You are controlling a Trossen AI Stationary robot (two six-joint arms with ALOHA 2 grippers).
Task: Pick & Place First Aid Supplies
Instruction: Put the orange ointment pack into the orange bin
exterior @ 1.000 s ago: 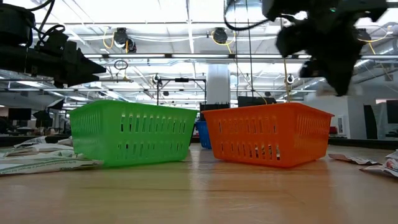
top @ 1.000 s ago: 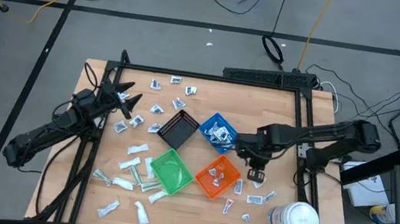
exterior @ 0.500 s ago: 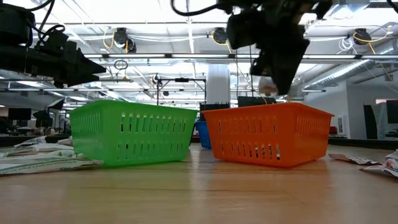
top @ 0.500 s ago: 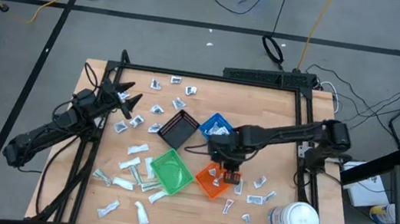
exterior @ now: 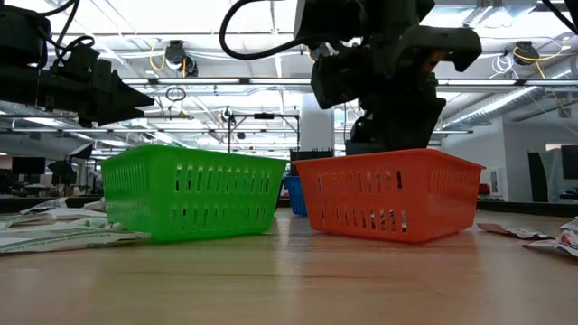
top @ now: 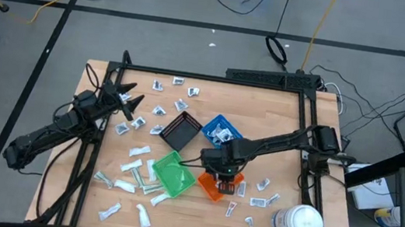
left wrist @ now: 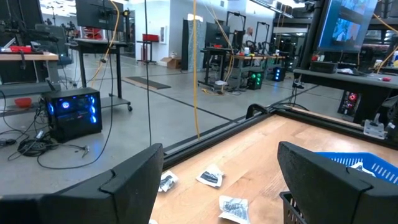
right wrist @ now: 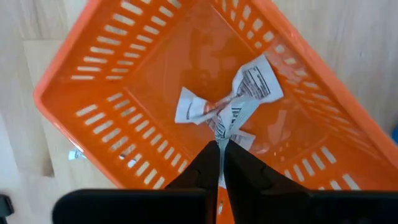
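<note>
The whole counter (top: pixel 279 124) is seen from straight above. It is viewed level from its near edge by the low camera. The orange bin (exterior: pixel 386 194), shared by both, is looked into closely from the right wrist.

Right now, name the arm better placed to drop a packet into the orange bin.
Right: its hand hangs over the orange bin, pinching a packet. The left hand waits far off.

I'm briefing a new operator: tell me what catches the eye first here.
The right pincer hangs over the orange bin, shut on a thin packet, with crumpled packets already lying inside. Around the four bins mid-table, white packets litter the wood. The left pincer waits open at the left edge.
</note>
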